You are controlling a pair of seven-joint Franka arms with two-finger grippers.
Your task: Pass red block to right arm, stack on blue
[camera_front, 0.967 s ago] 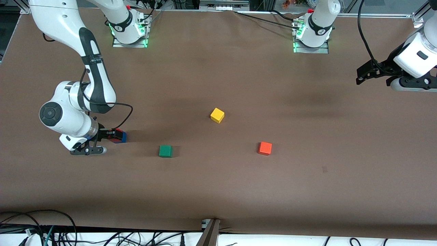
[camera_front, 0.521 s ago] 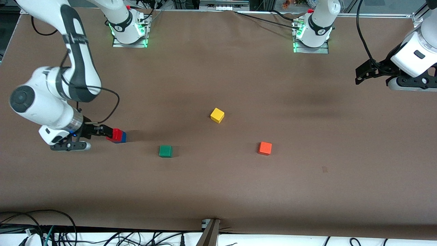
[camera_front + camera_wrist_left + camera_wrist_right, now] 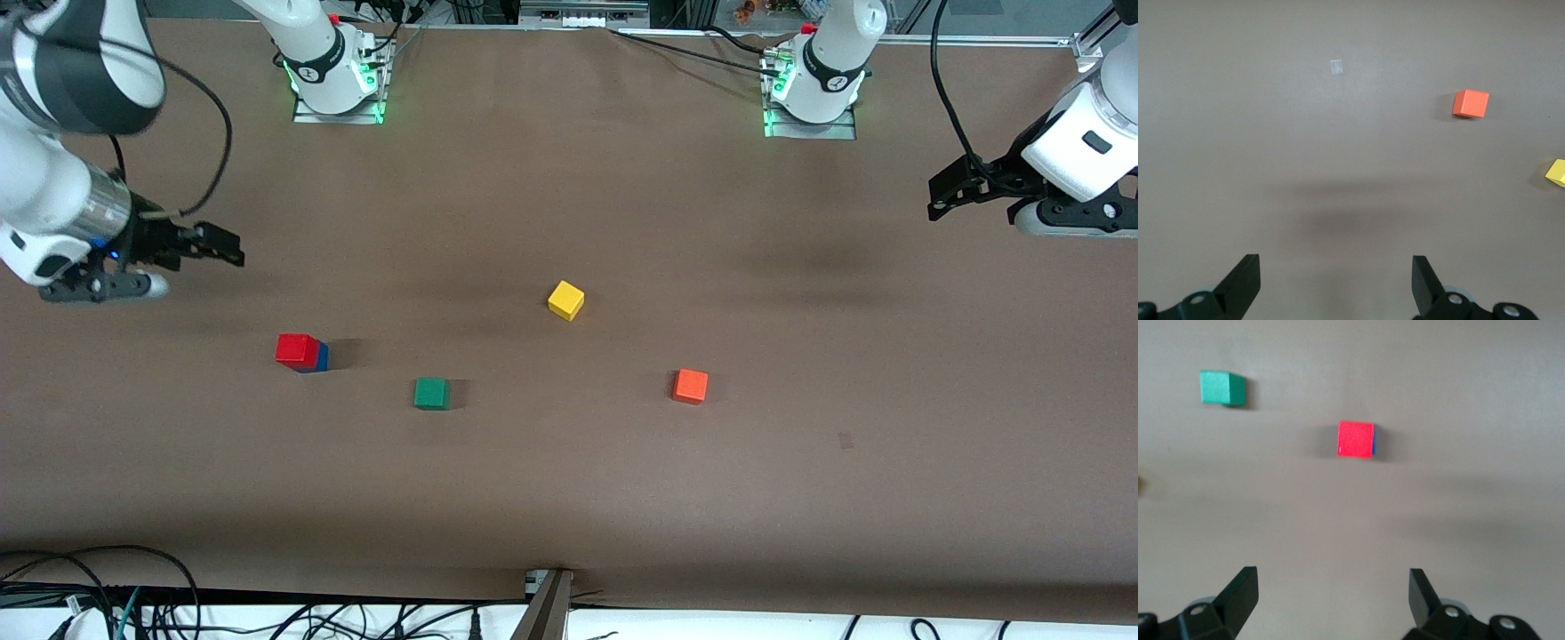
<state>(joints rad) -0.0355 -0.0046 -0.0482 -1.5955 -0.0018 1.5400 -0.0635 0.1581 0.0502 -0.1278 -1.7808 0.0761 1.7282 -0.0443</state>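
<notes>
Jaws on the right gripper (image 3: pixel 233 248) stood wide apart and empty at the frame's upper left, above bare desk (image 3: pixel 569 498). The red block (image 3: pixel 296 349) sat on the blue cube (image 3: pixel 322 356) at lower left. The left gripper (image 3: pixel 944 197), also spread open and empty, waited at the upper right.

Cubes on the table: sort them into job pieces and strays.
Job: red block, stacked on blue; right gripper, open, up over bare table; left gripper, open, waiting at its own end.
Strays: green cube, yellow cube, orange cube.
</notes>
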